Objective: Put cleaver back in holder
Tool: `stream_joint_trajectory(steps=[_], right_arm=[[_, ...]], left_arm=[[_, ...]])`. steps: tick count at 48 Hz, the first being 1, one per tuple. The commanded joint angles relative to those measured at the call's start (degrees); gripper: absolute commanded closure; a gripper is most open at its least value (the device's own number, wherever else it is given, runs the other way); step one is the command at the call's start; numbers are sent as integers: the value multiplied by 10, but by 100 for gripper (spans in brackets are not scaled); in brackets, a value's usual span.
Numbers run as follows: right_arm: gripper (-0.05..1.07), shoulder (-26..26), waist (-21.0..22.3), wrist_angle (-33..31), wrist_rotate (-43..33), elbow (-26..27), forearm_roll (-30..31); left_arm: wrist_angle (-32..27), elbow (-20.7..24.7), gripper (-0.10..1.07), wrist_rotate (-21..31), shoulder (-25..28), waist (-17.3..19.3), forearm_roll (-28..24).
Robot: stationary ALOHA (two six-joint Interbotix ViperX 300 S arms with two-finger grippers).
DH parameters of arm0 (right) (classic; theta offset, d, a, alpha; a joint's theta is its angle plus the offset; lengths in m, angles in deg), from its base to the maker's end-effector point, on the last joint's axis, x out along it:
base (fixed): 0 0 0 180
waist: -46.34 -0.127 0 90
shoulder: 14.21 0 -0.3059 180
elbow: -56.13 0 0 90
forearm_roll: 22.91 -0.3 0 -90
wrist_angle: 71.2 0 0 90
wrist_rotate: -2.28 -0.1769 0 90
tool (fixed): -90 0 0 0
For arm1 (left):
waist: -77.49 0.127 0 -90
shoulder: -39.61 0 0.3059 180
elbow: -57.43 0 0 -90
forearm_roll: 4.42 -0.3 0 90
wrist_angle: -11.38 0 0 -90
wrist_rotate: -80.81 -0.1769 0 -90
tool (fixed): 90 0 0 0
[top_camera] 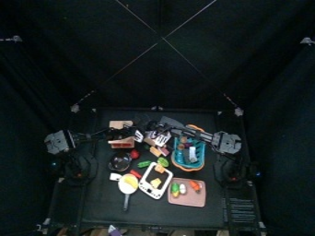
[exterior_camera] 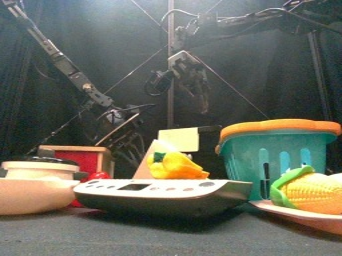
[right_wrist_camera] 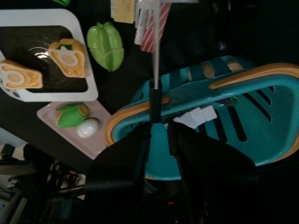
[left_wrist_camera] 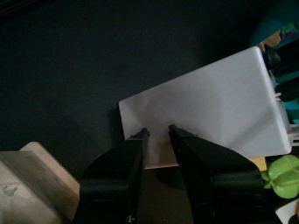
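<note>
The cleaver (left_wrist_camera: pixel 211 101) has a wide pale blade, and my left gripper (left_wrist_camera: pixel 158 136) is part open at the edge of the holder. The holder shows at mid-table in the front view (exterior_camera: pixel 178 140). A tan and red wooden box sits close beside the left gripper; it also appears low on the left in the front view (exterior_camera: pixel 80 158) and left of centre in the top view (top_camera: pixel 120 140). My right gripper (right_wrist_camera: pixel 162 131) hangs high above the teal basket (right_wrist_camera: pixel 222 105) with its jaws apart and a knife's black handle between them.
A white scale (exterior_camera: pixel 160 190) and a pale bowl (exterior_camera: pixel 34 185) stand at the front edge. The teal basket (exterior_camera: pixel 274 150) and a corn cob (exterior_camera: pixel 314 190) are on the right. A pink board (top_camera: pixel 187 192) with toy food lies near the front.
</note>
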Motion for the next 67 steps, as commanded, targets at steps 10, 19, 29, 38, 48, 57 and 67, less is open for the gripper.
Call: stream_joint_trajectory(steps=[10, 19, 29, 38, 48, 57, 67], right_arm=[[37, -11, 5, 0, 0, 22, 8], [37, -44, 2, -1, 4, -25, 4], [37, -121, -7, 42, -6, -126, 24], [37, -214, -33, 153, -29, -218, 28], [37, -319, -62, 358, -51, -360, 48], [37, -413, -86, 628, -54, -508, 62], [36, -468, -87, 798, -72, -617, 33]], left_arm=[[-4, -11, 27, 4, -1, 2, 4], [-2, -13, 27, 5, -10, 3, 3], [33, -26, 27, 6, -62, 6, 10], [59, -35, 27, 6, -99, 9, 15], [79, -31, 27, 4, -92, 5, 15], [88, -40, 27, 3, -78, 1, 4], [116, -51, 27, 2, -61, -1, -44]])
